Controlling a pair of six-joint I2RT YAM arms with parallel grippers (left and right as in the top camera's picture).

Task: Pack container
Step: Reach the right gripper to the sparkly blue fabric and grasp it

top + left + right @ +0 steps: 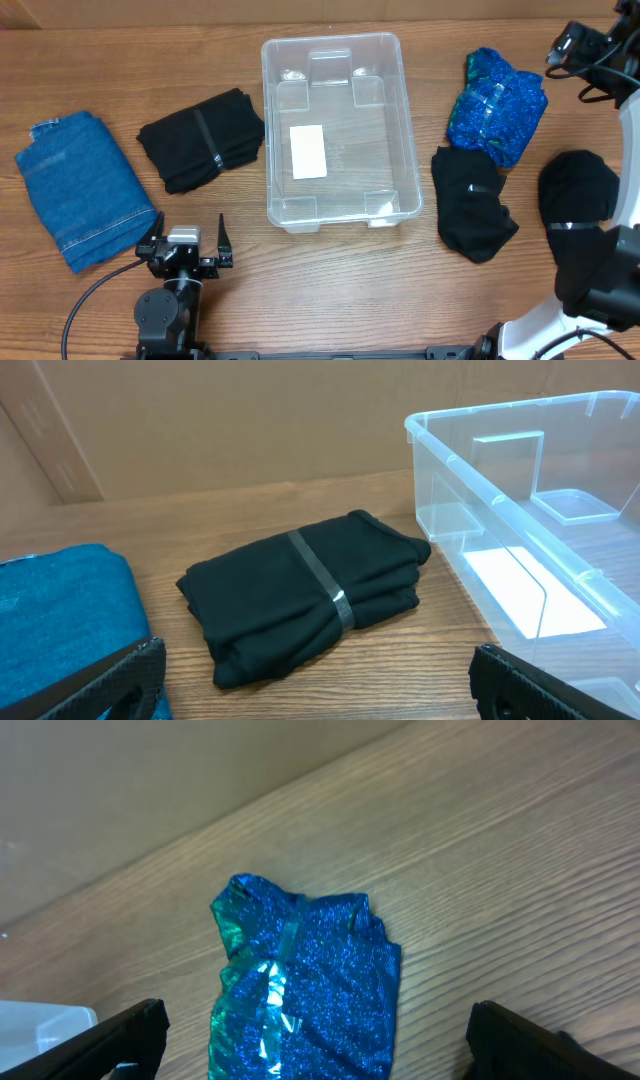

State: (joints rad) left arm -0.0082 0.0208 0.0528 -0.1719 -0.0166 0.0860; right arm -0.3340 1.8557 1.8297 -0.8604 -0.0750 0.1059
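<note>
Where woodgrain table (330,290) spreads, clear rectangular container (350,170) sits.

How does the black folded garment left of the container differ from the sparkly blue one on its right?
The black garment is matte and plain; the sparkly blue garment glitters. The black garment is a neat, flat fold; the blue one is lumpier with ragged edges. Each seems wrapped by a band, and both lie outside the container.

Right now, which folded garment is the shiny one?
The sparkly blue-green bundle, right of the container. The denim fold, the left black bundle and the right black bundle are matte.
</note>
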